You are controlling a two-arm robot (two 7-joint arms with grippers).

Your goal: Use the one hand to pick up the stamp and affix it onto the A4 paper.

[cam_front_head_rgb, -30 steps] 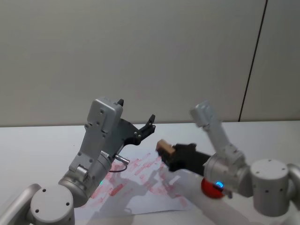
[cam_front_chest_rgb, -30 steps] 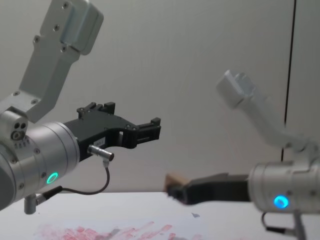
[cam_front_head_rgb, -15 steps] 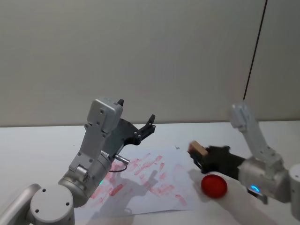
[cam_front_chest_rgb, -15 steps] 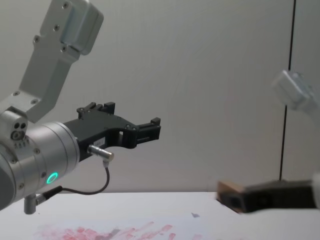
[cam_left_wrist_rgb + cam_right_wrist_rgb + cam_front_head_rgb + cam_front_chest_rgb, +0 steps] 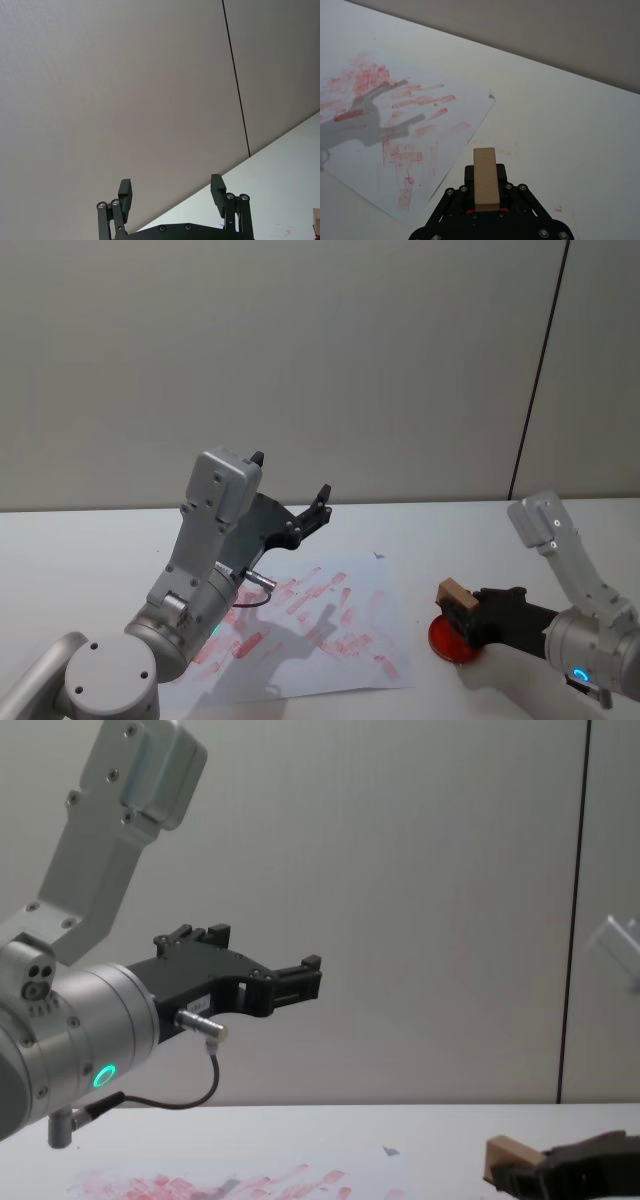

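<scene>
The right tool (image 5: 463, 612) sits low over the white tabletop (image 5: 90, 540), just off the right edge of the paper (image 5: 345, 635). Its two black fingers are closed on a small wooden stamp (image 5: 455, 594), which sticks out past the fingertips; from the right wrist camera the stamp (image 5: 485, 176) stands as a pale upright block between the fingers. Directly beneath the stamp and tool lies a round red ink pad (image 5: 444, 640), partly hidden by them; whether the stamp touches it cannot be told. The paper is a white sheet lying flat, covered with many red-pink rectangular prints and crossed by the shadow of an arm. The left tool (image 5: 318, 508) is raised well above the tabletop over the far left part of the paper, its fingers spread wide apart and holding nothing.
</scene>
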